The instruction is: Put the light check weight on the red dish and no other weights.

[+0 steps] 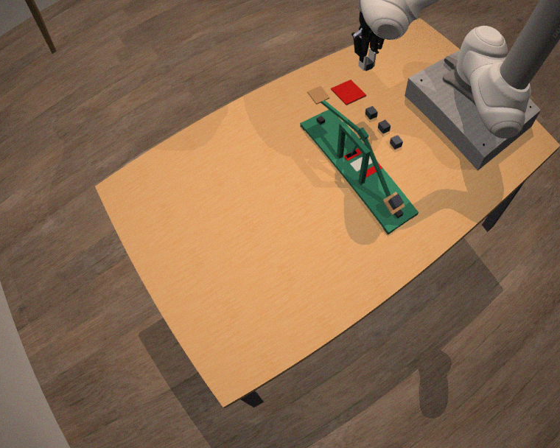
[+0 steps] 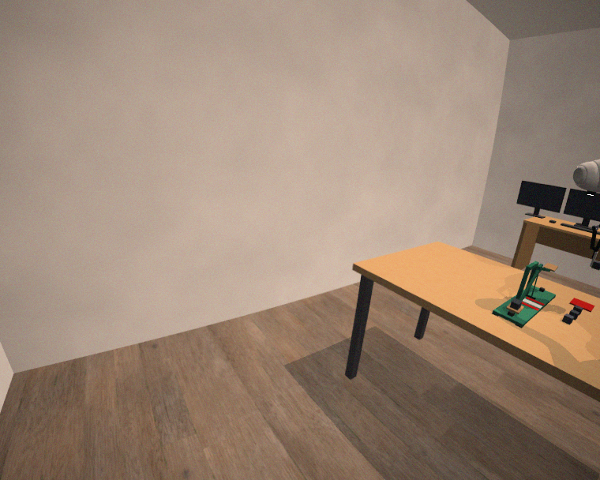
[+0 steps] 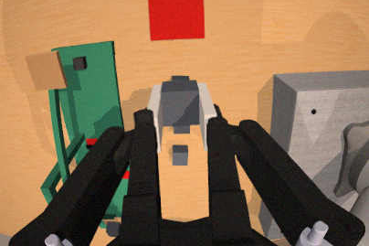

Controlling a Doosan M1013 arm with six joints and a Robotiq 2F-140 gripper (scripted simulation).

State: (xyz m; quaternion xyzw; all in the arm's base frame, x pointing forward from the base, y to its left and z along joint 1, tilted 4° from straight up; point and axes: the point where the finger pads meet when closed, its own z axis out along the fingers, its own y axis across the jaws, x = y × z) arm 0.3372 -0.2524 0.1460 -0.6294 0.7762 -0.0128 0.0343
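My gripper (image 1: 366, 61) (image 2: 598, 260) (image 3: 180, 98) is shut on a dark grey weight (image 1: 367, 64) (image 2: 596, 266) (image 3: 181, 98), held high above the table near the red dish (image 1: 348, 92) (image 2: 582, 305) (image 3: 176, 13). The dish lies flat and bare. Three like weights (image 1: 371, 113) (image 1: 384, 127) (image 1: 396, 142) stand in a row beside the green rocker balance (image 1: 314, 128) (image 2: 541, 300) (image 3: 98, 87). Its near tan pan is down with one weight (image 1: 395, 200) (image 2: 515, 303) on it. Its far pan (image 1: 317, 94) (image 2: 550, 268) (image 3: 46, 70) is up and empty. The pointer (image 1: 351, 155) is over a red field.
The grey robot base block (image 1: 444, 113) (image 3: 284, 119) stands on the table, across the row of weights from the balance. The raised far pan and beam stand close to the dish. Small dark blocks (image 1: 320, 119) (image 1: 398, 214) sit on the balance's base under its ends.
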